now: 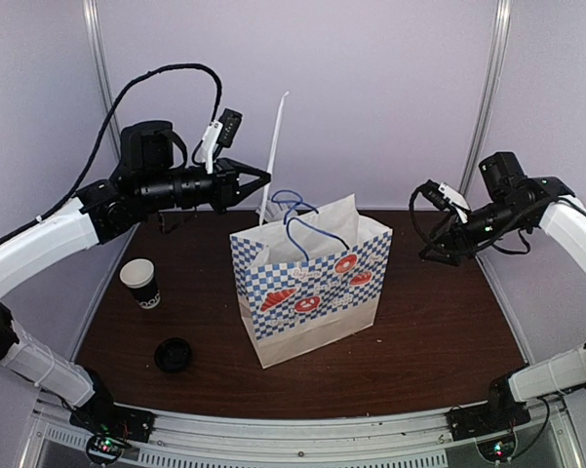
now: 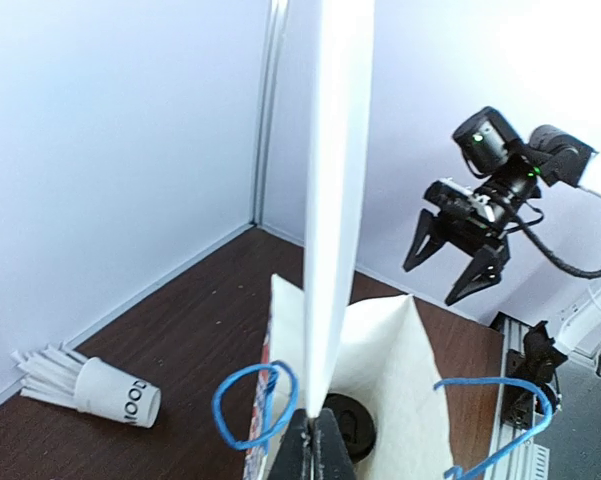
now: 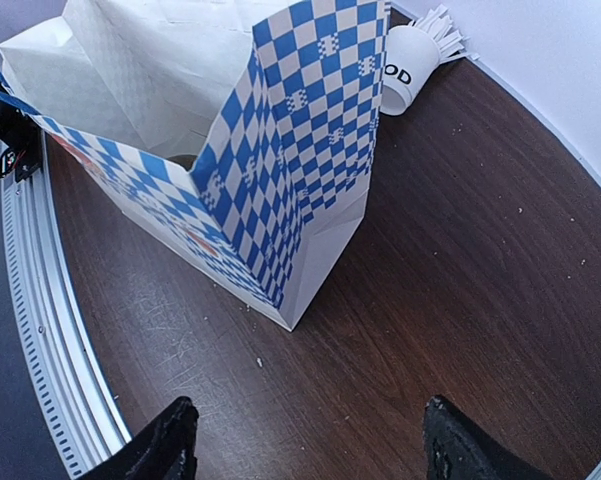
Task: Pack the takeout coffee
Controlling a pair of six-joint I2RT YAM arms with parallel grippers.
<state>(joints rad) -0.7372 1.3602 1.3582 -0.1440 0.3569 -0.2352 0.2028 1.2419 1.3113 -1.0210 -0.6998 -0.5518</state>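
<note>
Takeout coffee (image 2: 348, 426) sits inside bag (image 1: 317, 292) (black lid showing). Left gripper (image 1: 265, 176) pinches straw (image 1: 276, 146) above opening; right gripper (image 2: 440, 278) wide, empty. Next, we reckon: lower straw, release.

Open table (image 1: 439, 322) lies right of the bag (image 1: 312, 292); blue handles (image 2: 218, 405) and an upright white strip (image 2: 335, 200) crowd its mouth

The bag (image 1: 312, 292) is showing blue-and-white checks with red-orange motifs. The desk (image 1: 439, 322) is showing dark brown grain. At nine o'clock a black cup (image 1: 144, 289) is wearing a white rim; a straw (image 1: 276, 146) is showing white; the takeout coffee (image 2: 350, 428), black.
</note>
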